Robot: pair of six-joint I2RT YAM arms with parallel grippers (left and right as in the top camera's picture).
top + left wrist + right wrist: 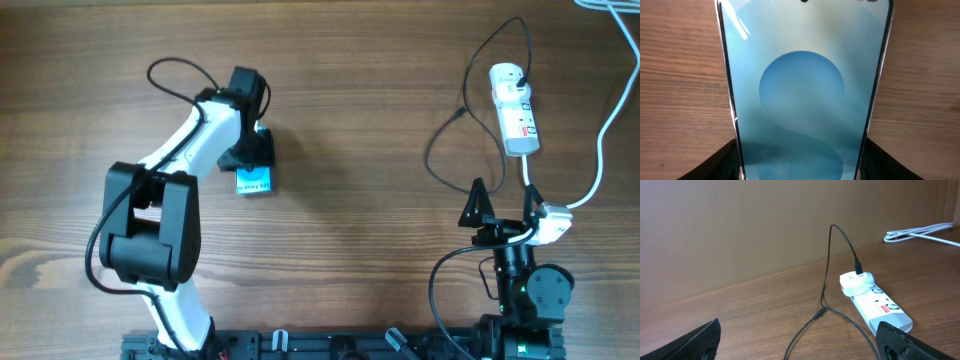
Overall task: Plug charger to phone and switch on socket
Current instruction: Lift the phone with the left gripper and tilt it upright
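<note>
Left gripper seen from overhead sits right on the phone, left of centre on the wooden worktop. Only the phone's near end sticks out, turquoise with a white strip whose writing is too tiny to read. Far right lies the socket, white with red-marked labels I can't read either. The charger loops off it in thin black curves, and a thicker white cord runs beside. Right gripper hangs just below the socket, well apart from the phone.

Left wrist view shows what overhead hides: the phone's turquoise screen with a big pale-blue circle, no text. Dark fingers press its two long edges, so it's pinched.

Right wrist view: right gripper is spread wide, nothing between its fingers. Only here you can see the charger goes into a white adapter sitting on the socket, whose red label is blurry. White cord lies far back
</note>
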